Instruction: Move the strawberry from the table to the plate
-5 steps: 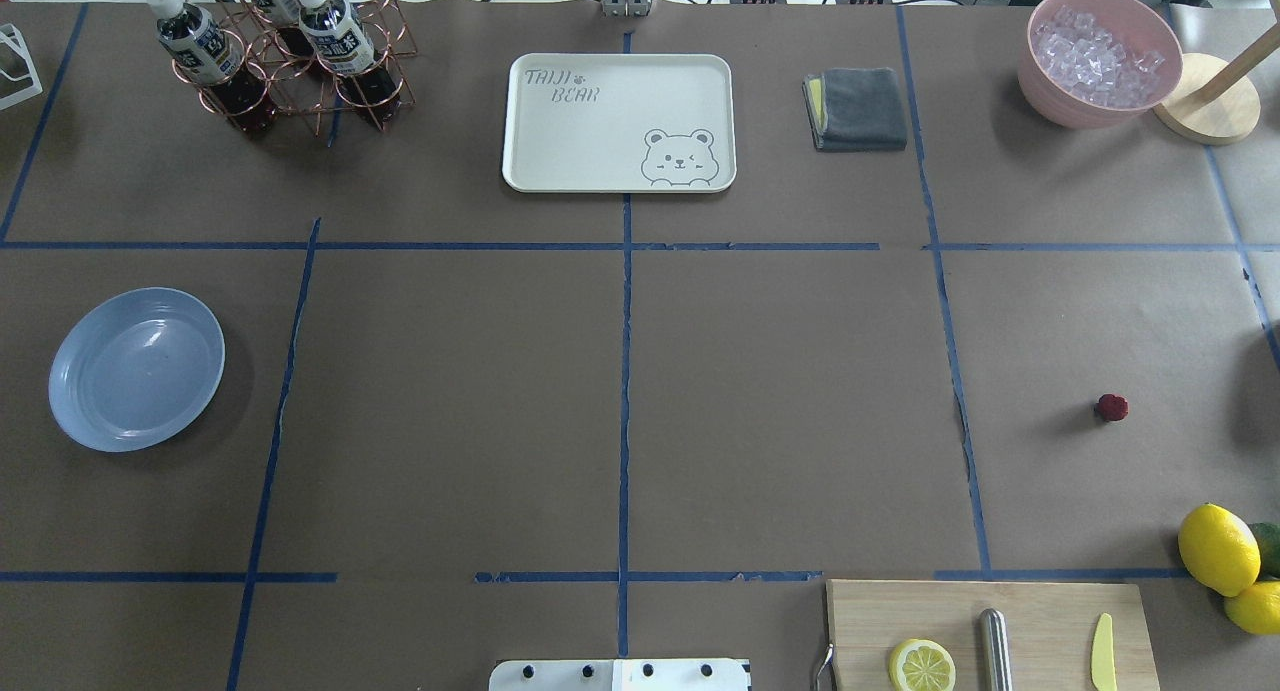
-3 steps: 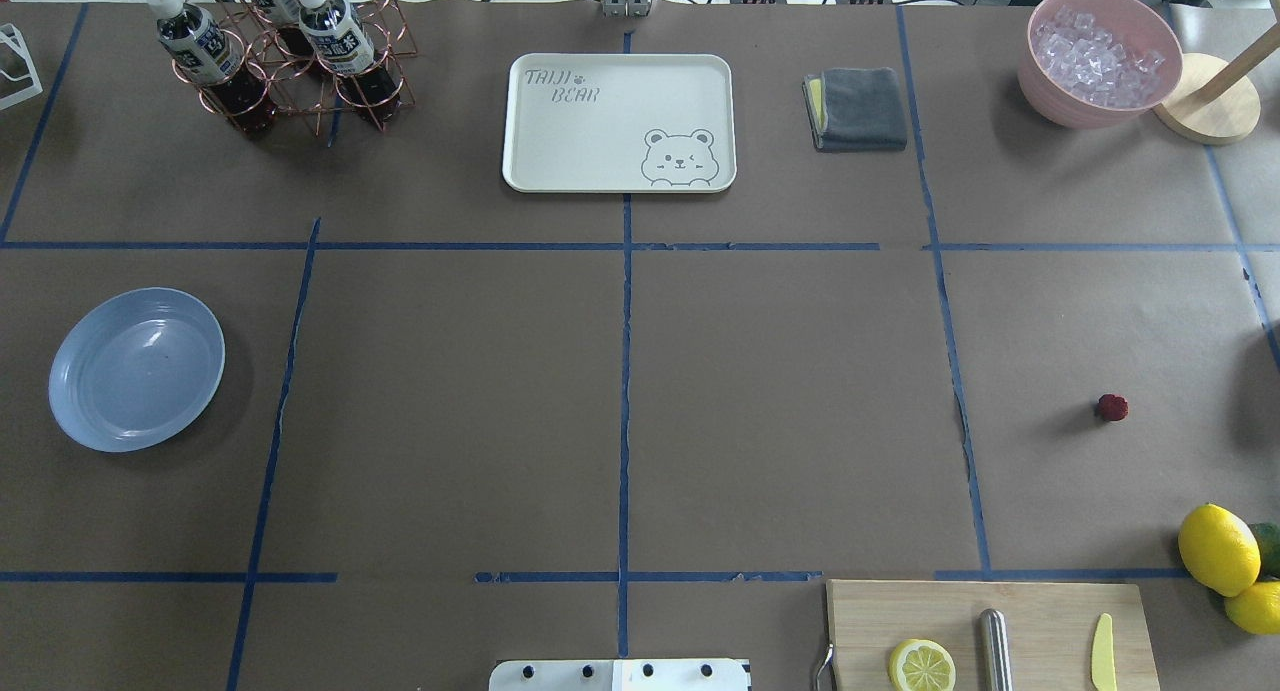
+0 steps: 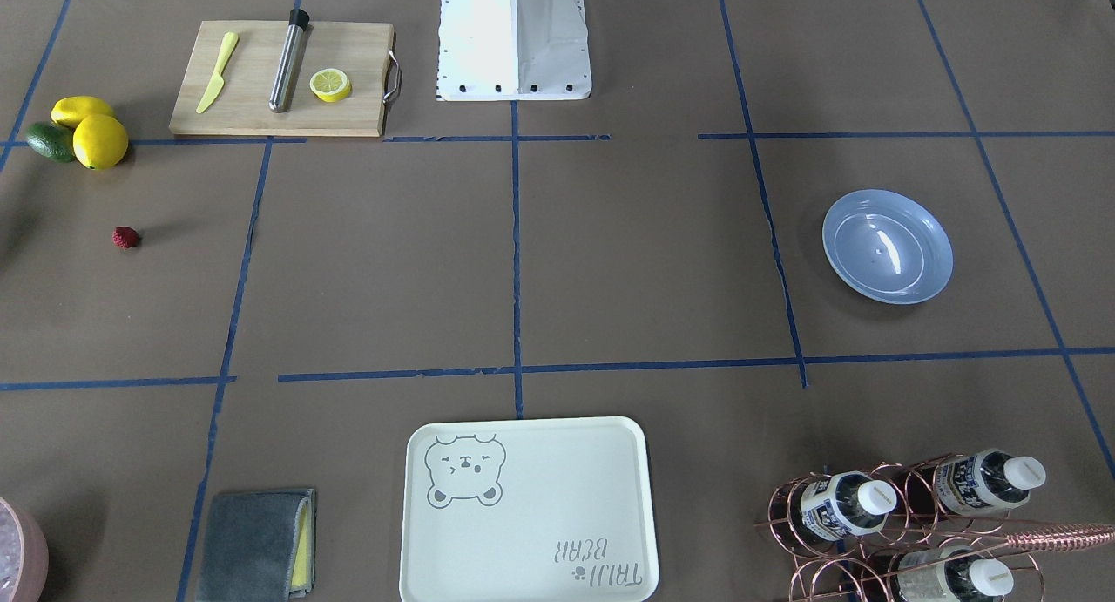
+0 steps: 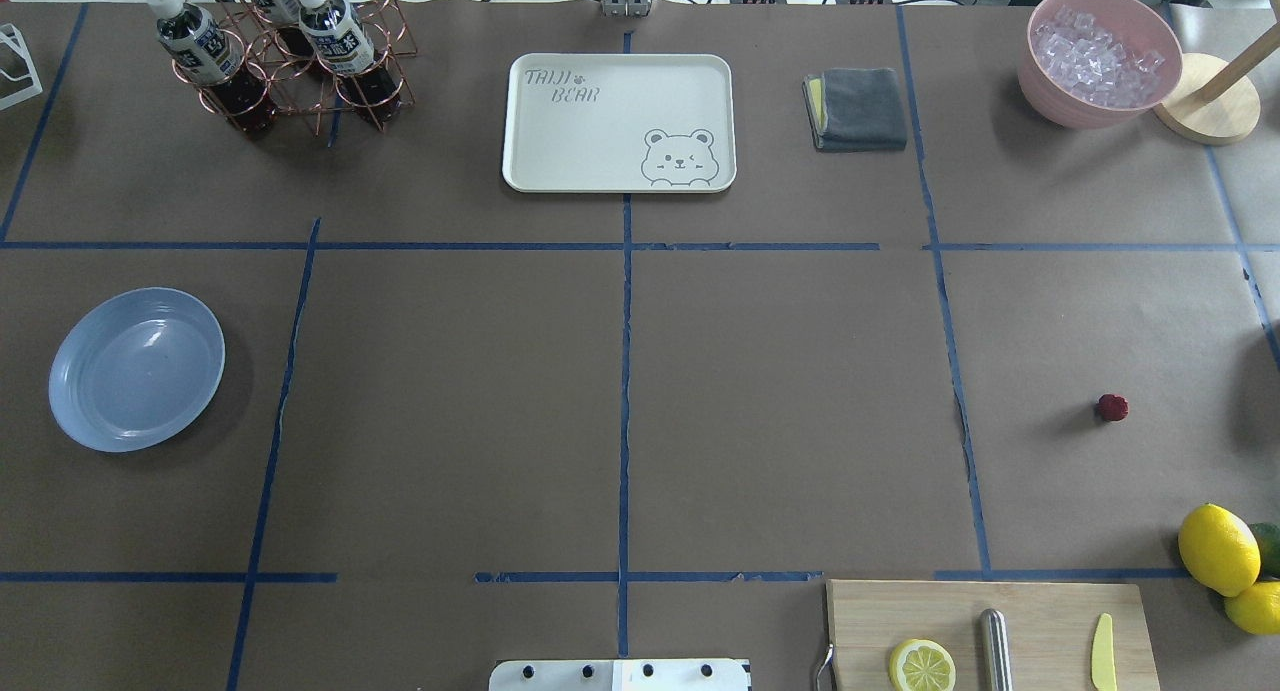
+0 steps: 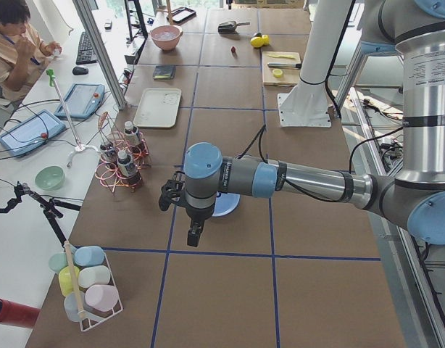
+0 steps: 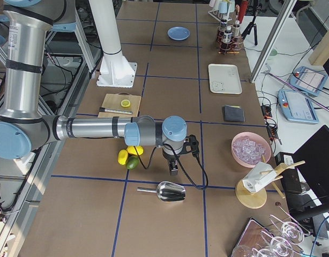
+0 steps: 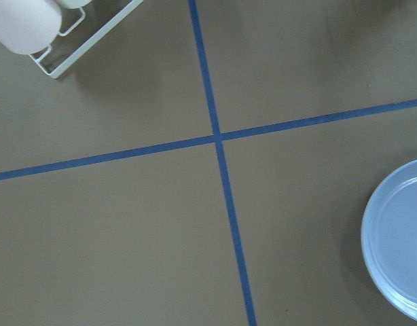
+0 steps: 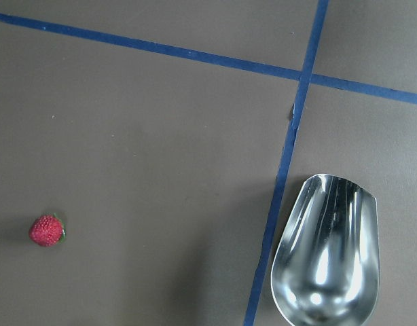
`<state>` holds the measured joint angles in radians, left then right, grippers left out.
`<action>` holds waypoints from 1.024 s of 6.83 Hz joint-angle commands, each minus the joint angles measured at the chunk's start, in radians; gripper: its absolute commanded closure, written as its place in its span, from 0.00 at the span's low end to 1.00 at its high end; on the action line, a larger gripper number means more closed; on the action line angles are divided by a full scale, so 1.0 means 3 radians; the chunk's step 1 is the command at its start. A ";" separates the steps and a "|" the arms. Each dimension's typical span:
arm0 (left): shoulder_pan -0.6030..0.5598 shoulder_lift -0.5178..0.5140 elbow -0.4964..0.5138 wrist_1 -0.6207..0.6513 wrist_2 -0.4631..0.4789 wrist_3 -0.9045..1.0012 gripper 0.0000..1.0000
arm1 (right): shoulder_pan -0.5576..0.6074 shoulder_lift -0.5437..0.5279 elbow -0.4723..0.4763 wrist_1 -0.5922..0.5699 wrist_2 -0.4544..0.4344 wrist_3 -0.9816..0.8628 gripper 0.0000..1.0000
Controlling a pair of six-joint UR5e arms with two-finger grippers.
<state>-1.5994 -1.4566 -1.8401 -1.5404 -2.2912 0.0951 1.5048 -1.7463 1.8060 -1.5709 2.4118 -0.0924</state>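
The strawberry (image 4: 1111, 407) is a small dark-red berry lying alone on the brown paper table (image 4: 780, 391) at the right side; it also shows in the front view (image 3: 126, 237) and low on the left of the right wrist view (image 8: 47, 230). The light-blue plate (image 4: 137, 369) sits empty at the far left, and its rim (image 7: 399, 244) shows in the left wrist view. My left gripper (image 5: 195, 238) hangs beside the plate and my right gripper (image 6: 174, 168) hangs past the lemons; both show only in side views, so I cannot tell whether they are open or shut.
Two lemons (image 4: 1218, 549) and an avocado lie near the strawberry. A cutting board (image 4: 990, 631) holds a lemon half and a knife. A metal scoop (image 8: 327, 255) lies right of the berry. A bear-print tray (image 4: 618, 121), a bottle rack (image 4: 285, 56), a cloth and an ice bowl (image 4: 1098, 56) line the far edge.
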 commanded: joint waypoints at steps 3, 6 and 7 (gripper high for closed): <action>0.0383 0.0023 0.0049 -0.0141 -0.0409 0.0011 0.00 | -0.0041 0.0069 -0.0002 0.0021 -0.0063 0.0231 0.00; 0.1299 0.0003 0.0712 -0.1441 -0.0406 -0.0874 0.00 | -0.0107 0.0099 0.0003 0.0021 -0.0058 0.0241 0.00; 0.1363 0.0003 0.1022 -0.1947 -0.0426 -0.1143 0.02 | -0.0133 0.0099 0.0013 0.0021 -0.0053 0.0206 0.00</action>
<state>-1.2446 -1.4552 -1.6293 -1.9518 -2.4158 -0.1280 1.4730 -1.7171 1.8076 -1.5647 2.3940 -0.0225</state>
